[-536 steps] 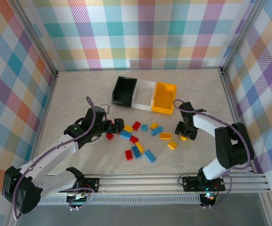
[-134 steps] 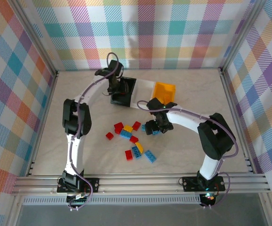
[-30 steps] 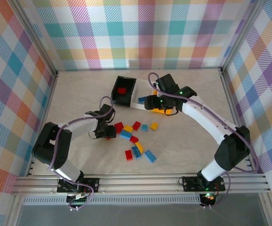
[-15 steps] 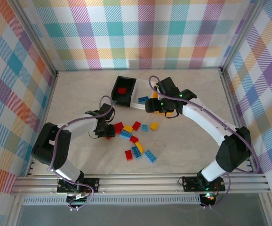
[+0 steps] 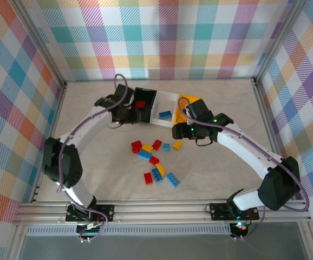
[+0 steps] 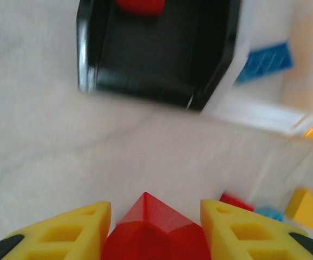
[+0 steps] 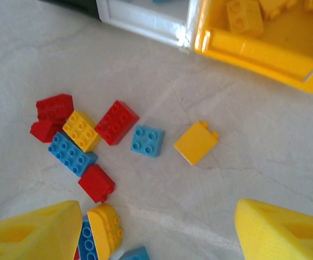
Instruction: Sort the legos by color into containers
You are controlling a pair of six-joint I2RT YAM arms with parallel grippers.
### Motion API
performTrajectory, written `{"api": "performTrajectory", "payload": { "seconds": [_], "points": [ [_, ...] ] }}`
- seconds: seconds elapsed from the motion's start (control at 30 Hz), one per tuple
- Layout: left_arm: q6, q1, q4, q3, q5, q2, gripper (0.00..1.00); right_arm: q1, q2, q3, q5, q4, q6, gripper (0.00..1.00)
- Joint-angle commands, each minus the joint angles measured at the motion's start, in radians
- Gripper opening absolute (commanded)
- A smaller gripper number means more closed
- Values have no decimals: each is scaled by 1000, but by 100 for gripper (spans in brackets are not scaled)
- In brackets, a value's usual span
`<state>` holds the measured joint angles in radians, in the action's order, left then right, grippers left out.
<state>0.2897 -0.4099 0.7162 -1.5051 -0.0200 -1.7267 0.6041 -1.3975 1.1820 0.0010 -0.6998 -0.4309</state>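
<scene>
No readable text, label or number anywhere.

The left arm stretches far out in a long arc, its hand (image 5: pixel 129 112) clamped on a red brick (image 6: pixel 154 234) between yellow fingers (image 6: pixel 78 230), while the right arm bends inward, its hand (image 5: pixel 177 132) facing down, fingers (image 7: pixel 32 234) spread wide.

Note that the left gripper (image 6: pixel 155 210) has left the loose pile (image 5: pixel 154 160) and now sits just beside the black bin (image 6: pixel 145 59). It is clamped on a red brick (image 6: pixel 154 235) taken from the pile's left edge. The right gripper (image 7: pixel 157 210) has drawn back from above the white bin (image 5: pixel 170 100) toward the pile, jaws apart. The blue brick (image 5: pixel 165 114) it carried now lies in the white bin.
</scene>
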Motion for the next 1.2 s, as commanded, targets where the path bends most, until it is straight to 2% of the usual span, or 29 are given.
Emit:
{"api": "performTrajectory", "payload": {
  "seconds": [0.0,0.23,0.43,0.6,0.87,1.17],
  "points": [
    [-33,19,81,-172,-16,-136,43,12,40,-35,-33,10,-25,75],
    [-73,49,183,-529,-46,-457,43,88,42,-77,-103,-16,18,75],
    [-89,52,228,-674,-40,-597,43,237,6,-130,-101,-90,100,76],
    [-92,52,244,-730,-31,-648,45,350,-39,-215,-77,-87,101,77],
    [-80,52,258,-757,-1,-671,67,438,-111,-266,-42,-35,69,78],
    [-75,47,279,-747,29,-597,70,457,-207,-266,3,24,72,77]
  ]
}}
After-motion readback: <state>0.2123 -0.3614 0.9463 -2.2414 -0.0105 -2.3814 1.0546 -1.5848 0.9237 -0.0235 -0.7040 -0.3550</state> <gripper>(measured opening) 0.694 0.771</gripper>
